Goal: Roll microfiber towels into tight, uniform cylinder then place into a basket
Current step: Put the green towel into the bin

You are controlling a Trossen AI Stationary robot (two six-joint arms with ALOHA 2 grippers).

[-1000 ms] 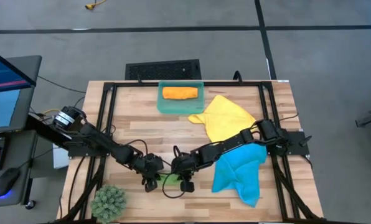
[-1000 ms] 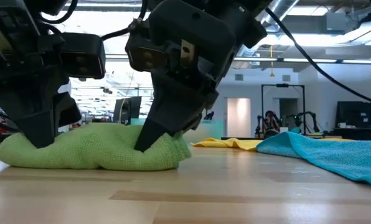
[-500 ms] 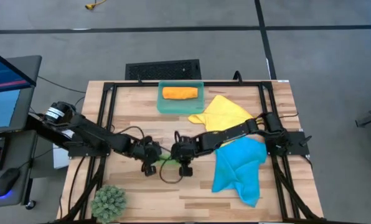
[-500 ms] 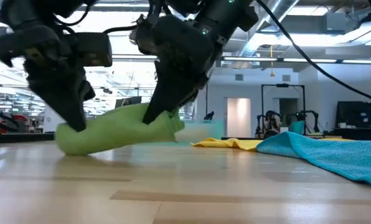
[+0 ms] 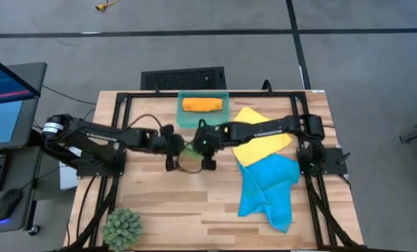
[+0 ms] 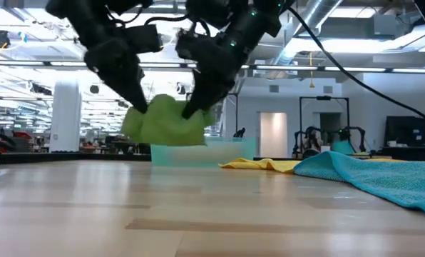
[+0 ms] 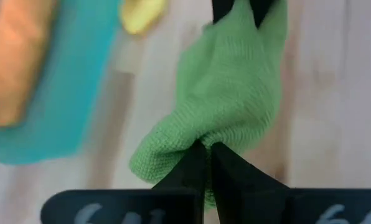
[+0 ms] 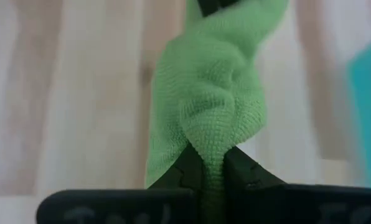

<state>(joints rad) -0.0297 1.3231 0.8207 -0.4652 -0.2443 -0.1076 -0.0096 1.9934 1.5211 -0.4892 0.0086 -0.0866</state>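
The green towel (image 6: 166,121), rolled into a short cylinder, hangs in the air between my two grippers, just in front of the teal basket (image 5: 184,117). My left gripper (image 5: 171,148) is shut on the roll's left end and my right gripper (image 5: 207,147) on its right end. An orange rolled towel (image 5: 201,104) lies in the basket. The yellow towel (image 5: 261,136) and the blue towel (image 5: 268,189) lie crumpled on the table's right half. My left gripper pinches the green roll's left end (image 7: 185,134) between its two fingers, which slant down from the table's left. That end is clear of the table, and the roll runs from it to the other gripper. My right gripper pinches the roll's right end (image 8: 210,124) between its two fingers, with bunched cloth in the narrow gap. The fingers slant down from the table's right. The roll is lifted clear of the table and sags a little in its middle (image 6: 162,128).
A spiky green plant ball (image 5: 122,227) sits at the near left corner. Black frame rails (image 5: 117,126) run along the table's sides. Bare wood (image 5: 187,203) lies between the grippers and the near edge.
Both grippers have stayed shut on the green roll, risen and gone from near the front edge toward the far edge and the basket. The roll lay on the table; its right end rose first, and now the whole roll is clear of the wood.
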